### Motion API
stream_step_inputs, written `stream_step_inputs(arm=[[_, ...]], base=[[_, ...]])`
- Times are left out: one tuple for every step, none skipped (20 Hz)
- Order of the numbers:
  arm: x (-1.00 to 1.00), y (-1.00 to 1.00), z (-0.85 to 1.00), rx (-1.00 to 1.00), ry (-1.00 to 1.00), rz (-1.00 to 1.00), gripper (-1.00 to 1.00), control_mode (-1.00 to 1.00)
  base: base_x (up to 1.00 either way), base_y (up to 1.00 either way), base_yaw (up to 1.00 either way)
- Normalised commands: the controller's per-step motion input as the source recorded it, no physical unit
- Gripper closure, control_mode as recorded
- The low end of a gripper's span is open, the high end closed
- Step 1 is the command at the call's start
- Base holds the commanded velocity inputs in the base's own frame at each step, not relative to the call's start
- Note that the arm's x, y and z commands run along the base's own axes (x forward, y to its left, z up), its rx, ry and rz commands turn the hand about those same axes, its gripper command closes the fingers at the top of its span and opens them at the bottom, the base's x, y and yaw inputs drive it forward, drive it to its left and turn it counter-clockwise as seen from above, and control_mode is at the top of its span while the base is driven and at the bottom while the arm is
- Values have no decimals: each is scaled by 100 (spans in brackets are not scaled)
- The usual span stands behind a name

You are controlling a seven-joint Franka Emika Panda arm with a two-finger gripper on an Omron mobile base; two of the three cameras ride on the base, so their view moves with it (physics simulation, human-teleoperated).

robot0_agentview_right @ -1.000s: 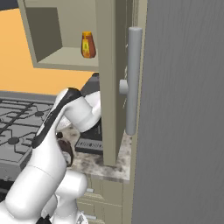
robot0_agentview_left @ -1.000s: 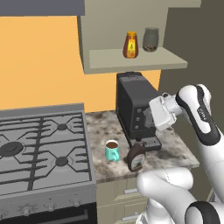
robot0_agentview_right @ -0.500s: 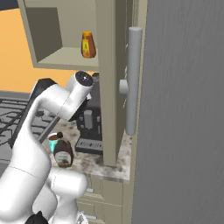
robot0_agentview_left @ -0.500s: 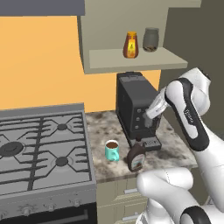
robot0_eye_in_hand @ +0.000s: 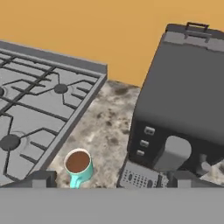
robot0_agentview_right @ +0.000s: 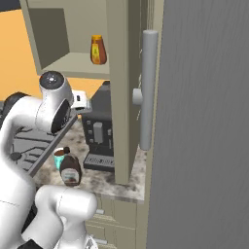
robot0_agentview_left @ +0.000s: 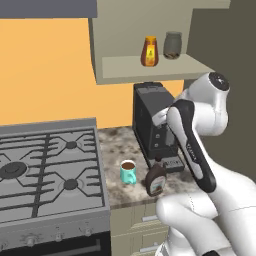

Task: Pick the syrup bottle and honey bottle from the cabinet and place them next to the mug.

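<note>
1. I see the tall dark-brown syrup bottle standing on the speckled stone table, just beside the small teal mug of brown liquid. That half of the job looks done.
2. My fingers are spread fully wide with nothing between them. Half a second ago the arm was already raised, a bit further right; it has since shifted slightly left and up in front of the black coffee machine.
3. From the hand view, the mug sits just above and right of my left fingertip, the coffee machine fills the space ahead and to the right, and the grey gas stove lies off to the left.
4. The small orange-amber honey bottle waits on the shelf of the beige-olive open cabinet, well above my fingers, next to a grey glass jar.
5. I judge the next step is to raise the hand to the shelf and take the honey bottle without knocking the jar beside it.
</note>
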Motion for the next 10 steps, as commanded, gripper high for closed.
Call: stream_step_inputs(arm=[[-22, 2, 50, 0, -22, -52, -100, -100], [-44, 0, 76, 3, -23, -49, -100, -100], [-50, 0, 86, 4, -22, -45, -100, -100], [-49, 0, 100, 2, -21, -38, -100, -100], [-33, 0, 100, 1, -19, -32, -100, -100], [-38, 0, 100, 3, -17, -28, -100, -100], [-33, 0, 99, 2, -18, -24, -100, -100], [-38, 0, 99, 2, -17, -23, -100, -100], [-38, 0, 100, 2, -18, -23, -100, -100], [-21, 0, 100, 1, -11, -20, -100, -100]], base=[[0, 0, 0], [0, 0, 0], [0, 0, 0], [0, 0, 0], [0, 0, 0], [0, 0, 0], [0, 0, 0], [0, 0, 0], [0, 0, 0], [0, 0, 0]])
